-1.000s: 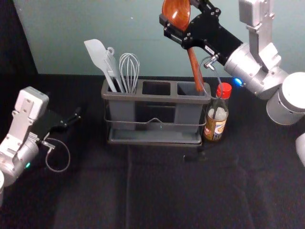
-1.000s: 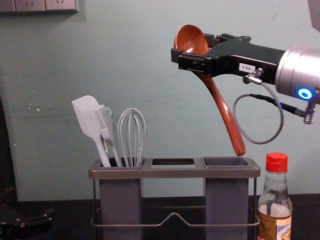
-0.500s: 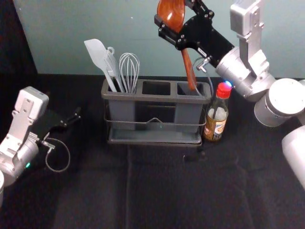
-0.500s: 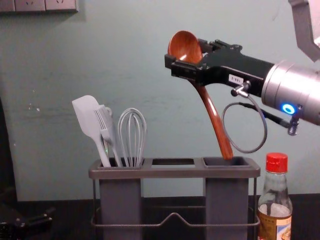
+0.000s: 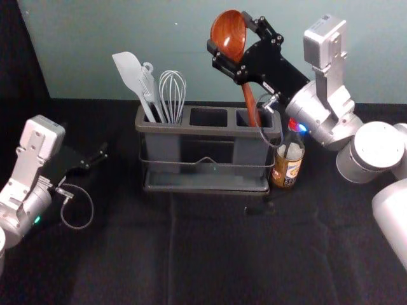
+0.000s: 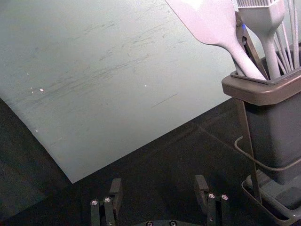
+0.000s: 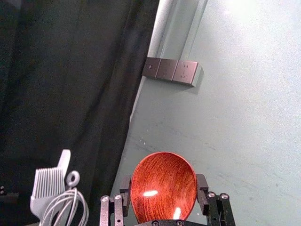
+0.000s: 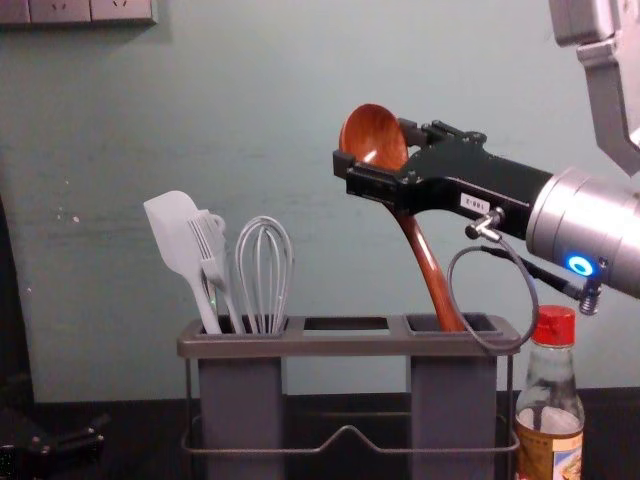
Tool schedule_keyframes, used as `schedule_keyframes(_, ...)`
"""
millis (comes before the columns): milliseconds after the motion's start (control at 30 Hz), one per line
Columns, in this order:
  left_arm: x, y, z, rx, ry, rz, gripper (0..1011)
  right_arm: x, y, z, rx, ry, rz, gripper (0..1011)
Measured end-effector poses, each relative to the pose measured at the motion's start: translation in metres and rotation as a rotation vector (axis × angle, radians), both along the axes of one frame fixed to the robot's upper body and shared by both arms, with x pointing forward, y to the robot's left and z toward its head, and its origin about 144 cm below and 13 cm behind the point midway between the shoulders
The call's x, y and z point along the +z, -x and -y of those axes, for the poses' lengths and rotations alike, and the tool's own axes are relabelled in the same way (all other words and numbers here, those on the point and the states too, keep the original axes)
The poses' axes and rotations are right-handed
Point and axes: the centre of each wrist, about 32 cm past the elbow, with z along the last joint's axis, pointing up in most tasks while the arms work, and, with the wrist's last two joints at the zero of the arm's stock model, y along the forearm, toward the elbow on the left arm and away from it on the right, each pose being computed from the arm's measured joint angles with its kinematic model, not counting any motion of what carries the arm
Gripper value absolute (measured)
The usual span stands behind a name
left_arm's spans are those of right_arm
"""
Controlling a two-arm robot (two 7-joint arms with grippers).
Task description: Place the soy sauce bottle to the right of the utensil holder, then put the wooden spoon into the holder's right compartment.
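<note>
My right gripper (image 5: 234, 62) is shut on the wooden spoon (image 5: 227, 33) near its bowl, above the utensil holder (image 5: 210, 129). In the chest view the spoon's handle (image 8: 431, 272) slants down, its tip inside the holder's right compartment. The right wrist view has the spoon bowl (image 7: 163, 187) between the fingers of the right gripper (image 7: 163, 193). The soy sauce bottle (image 8: 552, 400) stands upright just right of the holder. My left gripper (image 5: 102, 156) is parked left of the holder; in the left wrist view, the left gripper (image 6: 160, 188) is open and holds nothing.
A grey spatula (image 5: 131, 75), a brush (image 8: 212, 252) and a whisk (image 5: 172, 95) stand in the holder's left compartment. Behind the table is a plain wall (image 8: 300, 130). The right forearm reaches in above the bottle, partly covering its red cap in the head view.
My right gripper has moved left and then down with the spoon, bringing the handle's tip into the right compartment. The left arm, holder and bottle have stayed still.
</note>
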Motion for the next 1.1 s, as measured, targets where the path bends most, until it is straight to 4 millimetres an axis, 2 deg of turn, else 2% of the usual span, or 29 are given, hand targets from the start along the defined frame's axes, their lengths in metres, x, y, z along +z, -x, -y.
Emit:
schedule_keyframes(500, 0.000, 0.000, 0.000, 0.000, 0.000, 0.000, 1005, -0.021, 0.002, 0.002, -0.002, 0.011, -0.023, 840)
schedule_keyframes(1100, 0.000, 0.000, 0.000, 0.000, 0.000, 0.000, 1005, -0.036, 0.009, 0.009, -0.014, 0.015, -0.053, 840)
